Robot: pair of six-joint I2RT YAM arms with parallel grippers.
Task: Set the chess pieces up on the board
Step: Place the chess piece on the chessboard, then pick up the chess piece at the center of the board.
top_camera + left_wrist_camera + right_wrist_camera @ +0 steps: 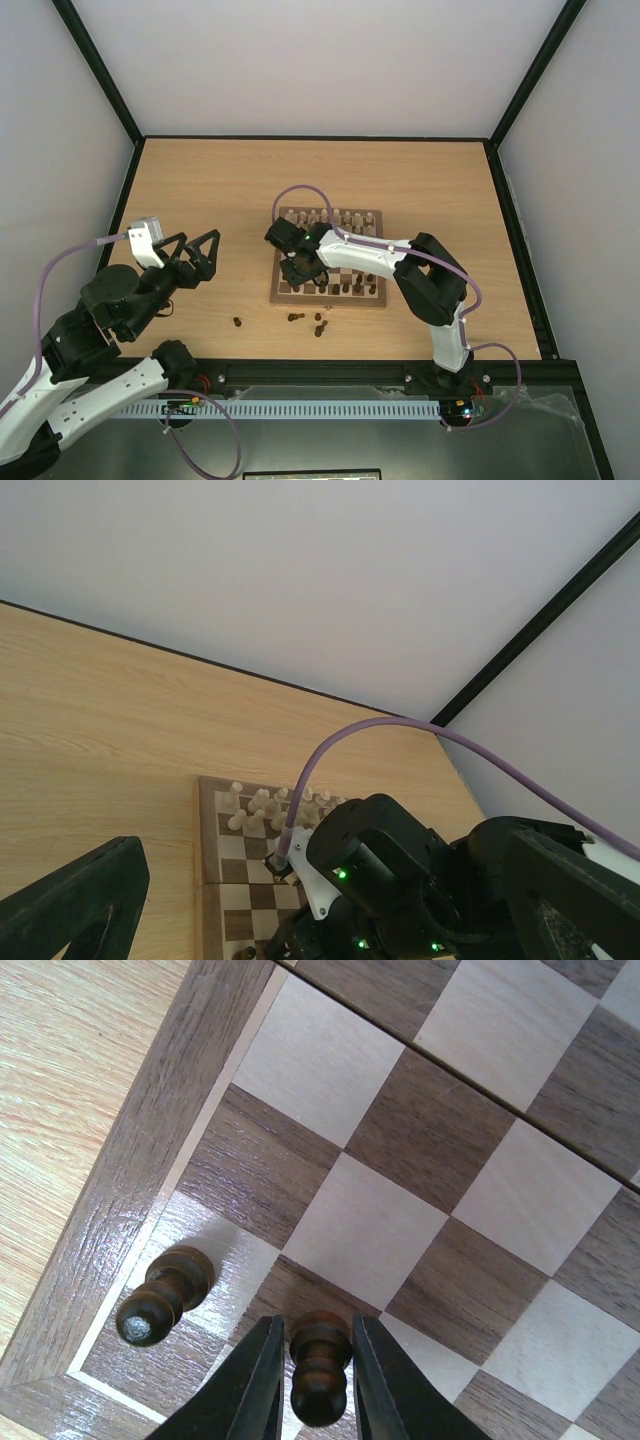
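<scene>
Light wooden desk (440, 190) carries the board (330, 302); several dark chess pieces (350, 288) stand on its near rows, a few lie loose before it; right gripper (314, 1322) sits narrow about a pawn (320, 1385) near the corner, whether gripping I cannot tell; left gripper (190, 250) gapes wide, empty.

A square wooden chessboard with brown and tan checks (345, 301) lay on a pale wooden table (200, 190). The right gripper (296, 272) hung over its near left corner. The left gripper (197, 243), fingers spread wide, stood well to its left. Tiny dark brown wooden chess pieces (296, 317) lay scattered just before the board, and pale cream pieces (330, 217) lined its far edge.
</scene>
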